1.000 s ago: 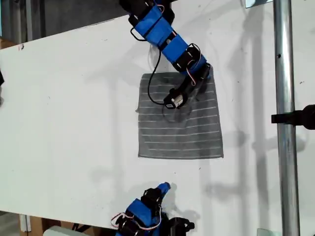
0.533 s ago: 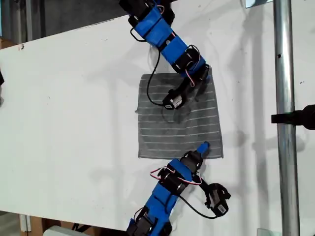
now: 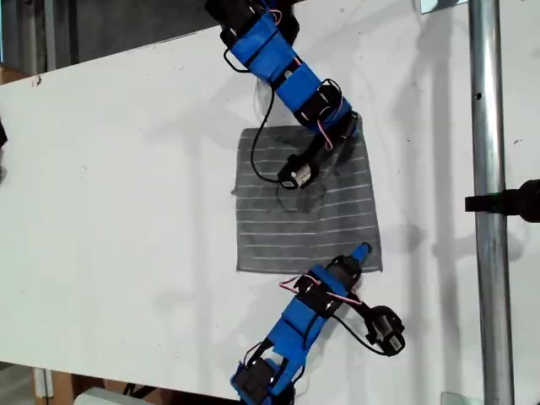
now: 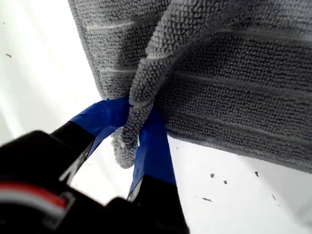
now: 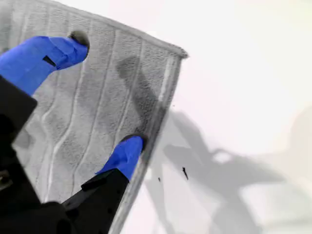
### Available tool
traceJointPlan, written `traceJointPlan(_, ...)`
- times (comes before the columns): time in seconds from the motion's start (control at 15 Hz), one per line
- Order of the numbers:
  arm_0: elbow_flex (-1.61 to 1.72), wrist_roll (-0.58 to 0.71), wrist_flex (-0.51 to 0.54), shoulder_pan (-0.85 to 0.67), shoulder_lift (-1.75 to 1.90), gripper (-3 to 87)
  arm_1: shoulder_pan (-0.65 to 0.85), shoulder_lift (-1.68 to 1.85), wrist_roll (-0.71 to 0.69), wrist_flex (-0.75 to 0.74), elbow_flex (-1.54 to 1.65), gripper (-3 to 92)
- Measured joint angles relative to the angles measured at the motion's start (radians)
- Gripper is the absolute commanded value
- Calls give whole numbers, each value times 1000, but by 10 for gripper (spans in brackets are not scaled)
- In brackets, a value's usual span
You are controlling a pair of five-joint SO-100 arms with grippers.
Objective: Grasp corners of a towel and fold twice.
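Towel lies flat on white table, approx. centre of exterior view. My first gripper is clamped on a pinched-up towel corner; cloth bunched betw. both blue fingers. My second gripper is spread wide over another corner, one fingertip at towel edge, nothing gripped.

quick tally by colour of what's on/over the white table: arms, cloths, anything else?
Blue: 2, my first gripper pinching a corner, my second gripper open over another
Dark grey: 1, the towel
White: 1, the table
Silver: 1, a metal pole at the exterior view's right
Total: 5
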Motion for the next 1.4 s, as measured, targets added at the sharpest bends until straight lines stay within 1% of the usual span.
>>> traceJointPlan(0.13, -3, -37, -54, 12, -72, 294, 0, -2, 0, 12, -9, -1)
traceJointPlan(0.2, -18, -58, -81, 17, -92, 250, 0, -2, 0, 15, -11, -1)
traceJointPlan(0.27, -35, -84, -98, 20, -120, 142, 0, -2, 0, 18, -15, -1)
traceJointPlan(0.33, -46, -109, -107, 21, -146, -14, 0, -6, 0, 23, -20, -1)
traceJointPlan(0.47, -52, -149, -109, 14, -181, -18, 5, -6, 0, 34, -26, -1)
traceJointPlan(0.6, -48, -215, -107, 8, -195, -18, 17, -8, 0, 40, -34, -1)
traceJointPlan(0.73, -54, -219, -83, 8, -173, -18, 20, -8, 0, 67, -48, -1)
traceJointPlan(0.87, -44, -189, -5, 18, -77, -18, 20, -11, -23, 192, -164, -1)
traceJointPlan(1.0, -44, -155, 54, 60, 48, -18, -37, -11, -32, 356, -385, -2)
traceJointPlan(1.13, -44, -156, 92, 118, 183, -18, -127, -11, -32, 408, -566, -2)
traceJointPlan(1.2, -32, -163, 104, 143, 236, -18, -155, -6, -32, 417, -603, -2)
traceJointPlan(1.27, -17, -179, 124, 146, 270, -18, -156, 0, -29, 428, -609, -2)
traceJointPlan(1.4, 11, -218, 229, 115, 295, -18, -78, 14, -23, 497, -601, -2)
